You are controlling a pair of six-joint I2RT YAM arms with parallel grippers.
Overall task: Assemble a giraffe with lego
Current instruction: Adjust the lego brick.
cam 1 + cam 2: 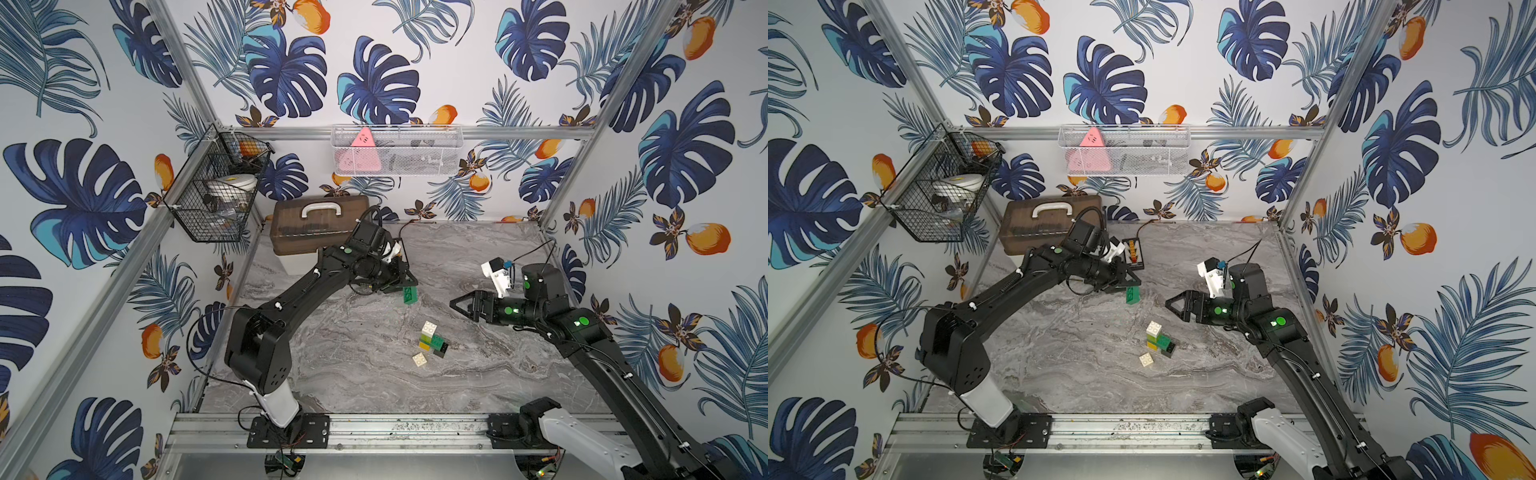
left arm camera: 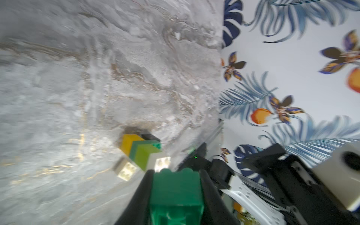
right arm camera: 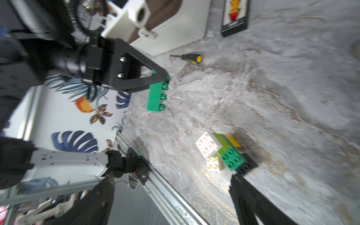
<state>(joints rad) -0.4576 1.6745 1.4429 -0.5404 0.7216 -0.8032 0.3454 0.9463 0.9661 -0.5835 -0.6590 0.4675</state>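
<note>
Giraffe (image 1: 433,341) is lying near the middle of the table (image 1: 353,374) as a short joined stack of white, lime, yellow, green and black bricks. In both top views a white brick (image 1: 419,359) is lying loose just beside it, at its 7 o'clock. The left gripper (image 1: 409,287) is clamping one end of a green brick (image 1: 410,296) at 11 o'clock from the stack, the brick hanging on end. The right gripper (image 1: 456,306) is hovering at 2 o'clock, jaws spread wide and holding nothing.
</note>
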